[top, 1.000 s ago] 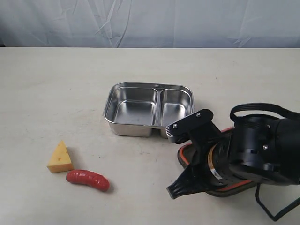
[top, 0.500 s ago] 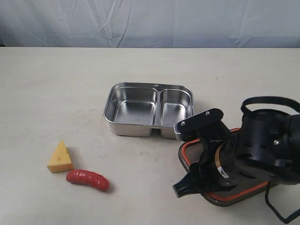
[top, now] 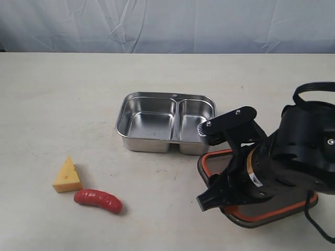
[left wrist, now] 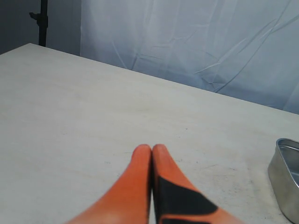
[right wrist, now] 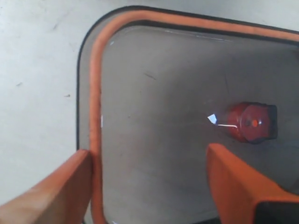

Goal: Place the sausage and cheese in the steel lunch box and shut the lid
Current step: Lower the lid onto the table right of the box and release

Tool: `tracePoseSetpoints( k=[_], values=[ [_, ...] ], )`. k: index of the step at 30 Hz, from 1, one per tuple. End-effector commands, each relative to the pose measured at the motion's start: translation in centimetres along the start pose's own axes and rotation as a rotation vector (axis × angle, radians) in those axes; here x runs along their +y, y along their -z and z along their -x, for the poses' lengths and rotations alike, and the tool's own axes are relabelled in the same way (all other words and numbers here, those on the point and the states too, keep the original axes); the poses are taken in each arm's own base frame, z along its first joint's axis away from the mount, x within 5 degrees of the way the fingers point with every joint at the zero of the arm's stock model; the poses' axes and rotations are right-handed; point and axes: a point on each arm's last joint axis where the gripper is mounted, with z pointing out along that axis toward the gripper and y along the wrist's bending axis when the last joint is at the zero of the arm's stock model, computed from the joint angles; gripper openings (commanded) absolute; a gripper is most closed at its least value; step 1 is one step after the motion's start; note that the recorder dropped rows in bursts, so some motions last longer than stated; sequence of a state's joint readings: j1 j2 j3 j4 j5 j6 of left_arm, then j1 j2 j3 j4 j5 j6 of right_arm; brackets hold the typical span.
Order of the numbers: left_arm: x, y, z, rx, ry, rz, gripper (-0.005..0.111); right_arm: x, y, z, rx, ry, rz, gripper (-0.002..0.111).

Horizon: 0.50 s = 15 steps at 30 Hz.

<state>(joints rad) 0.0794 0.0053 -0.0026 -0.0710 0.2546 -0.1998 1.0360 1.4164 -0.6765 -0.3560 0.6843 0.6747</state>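
Lid [right wrist: 154, 88] under parted right tool [right wrist: 147, 151], beside steel lunch box [top: 149, 144]

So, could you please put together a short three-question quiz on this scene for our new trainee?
1. True or false: the sausage lies inside the steel lunch box.
2. Which lies nearer the cheese: A) the sausage, B) the lid, C) the steel lunch box?
3. Fill in: above the lid, the right hand is ___.
Key: 1 false; 2 A; 3 open.
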Motion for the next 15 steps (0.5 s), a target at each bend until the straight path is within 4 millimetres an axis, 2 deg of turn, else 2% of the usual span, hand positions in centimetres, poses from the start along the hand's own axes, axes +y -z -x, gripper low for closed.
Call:
tracePoseSetpoints(
  k=[1, 6, 11, 15],
  values=[
    [0.0, 0.0, 0.1, -0.016, -0.006, -0.004, 0.0, 0.1, -0.2, -0.2, 0.038, 0.016, -0.003, 0.066],
    [0.0, 0.0, 0.1, -0.016, -0.006, -0.004, 0.0, 0.8, -1.6, -0.1, 0.07, 0.055, 0.019, 0.066],
    [0.0, 0.0, 0.1, -0.016, -0.006, -0.004, 0.0, 1.9, -2.7, 0.7, -0.005, 0.054, 0.097, 0.066],
    [0.0, 0.0, 0.1, -0.016, -0.006, -0.004, 0.0, 2.6, -2.8, 1.5, -0.082, 0.033, 0.167, 0.066]
  ],
)
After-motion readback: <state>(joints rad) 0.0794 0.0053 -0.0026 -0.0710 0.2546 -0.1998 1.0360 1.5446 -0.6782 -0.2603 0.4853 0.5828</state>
